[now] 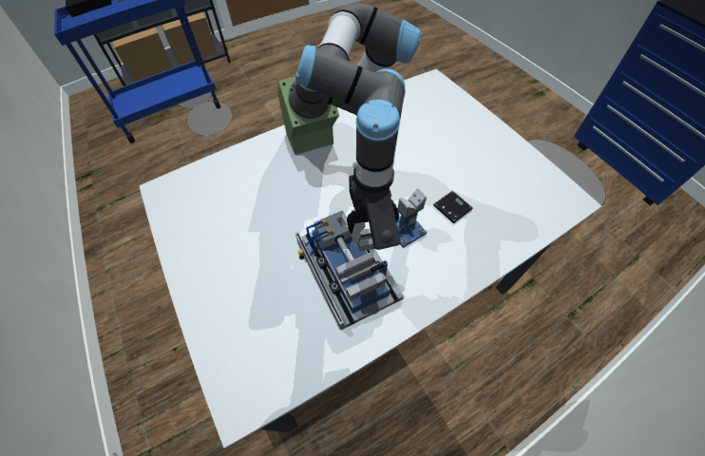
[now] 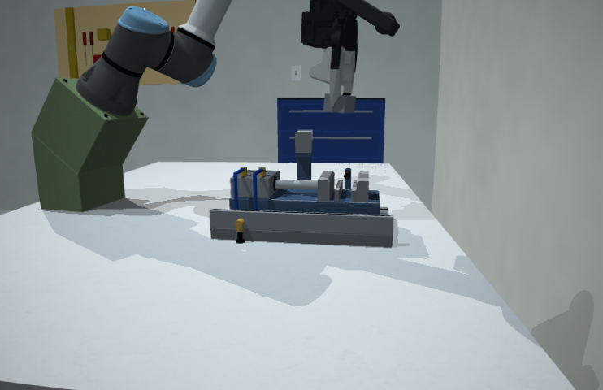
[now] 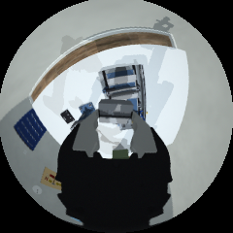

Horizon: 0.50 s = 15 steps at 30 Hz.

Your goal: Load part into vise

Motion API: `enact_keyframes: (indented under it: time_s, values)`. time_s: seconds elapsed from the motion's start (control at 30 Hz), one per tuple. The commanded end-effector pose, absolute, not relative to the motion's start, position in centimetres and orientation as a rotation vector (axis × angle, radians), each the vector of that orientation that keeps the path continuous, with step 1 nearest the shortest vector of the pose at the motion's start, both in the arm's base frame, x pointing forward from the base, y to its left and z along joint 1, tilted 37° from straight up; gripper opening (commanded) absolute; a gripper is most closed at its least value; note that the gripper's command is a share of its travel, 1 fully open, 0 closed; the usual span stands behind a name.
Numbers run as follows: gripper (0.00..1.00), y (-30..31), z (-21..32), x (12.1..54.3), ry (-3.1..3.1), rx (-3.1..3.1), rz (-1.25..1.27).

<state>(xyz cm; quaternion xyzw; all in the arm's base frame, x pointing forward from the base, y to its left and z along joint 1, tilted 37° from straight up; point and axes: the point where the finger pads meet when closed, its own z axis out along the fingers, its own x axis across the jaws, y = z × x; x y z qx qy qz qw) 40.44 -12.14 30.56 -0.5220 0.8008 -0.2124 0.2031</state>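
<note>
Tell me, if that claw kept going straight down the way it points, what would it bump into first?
Probably the vise. The gripper, shut on the part, hangs high above its open jaws in the exterior view; depth is unclear, so it may land nearer the V-block.

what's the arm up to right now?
The gripper is shut on the part, a grey block, and holds it high in the air above the vise. The infeed plate is bare, and the V-block holds nothing. The vise stands open with nothing on its bars, so loading is not yet done.
</note>
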Motion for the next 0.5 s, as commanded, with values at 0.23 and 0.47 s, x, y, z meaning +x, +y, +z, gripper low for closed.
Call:
enact_keyframes:
  time_s: [0.23, 0.47]
  values:
    - [0.0, -13.0, 31.0, 40.4, 2.196, -1.513, -0.619]
    - [0.0, -13.7, 31.3, 40.3, 2.172, -1.55, -0.635]
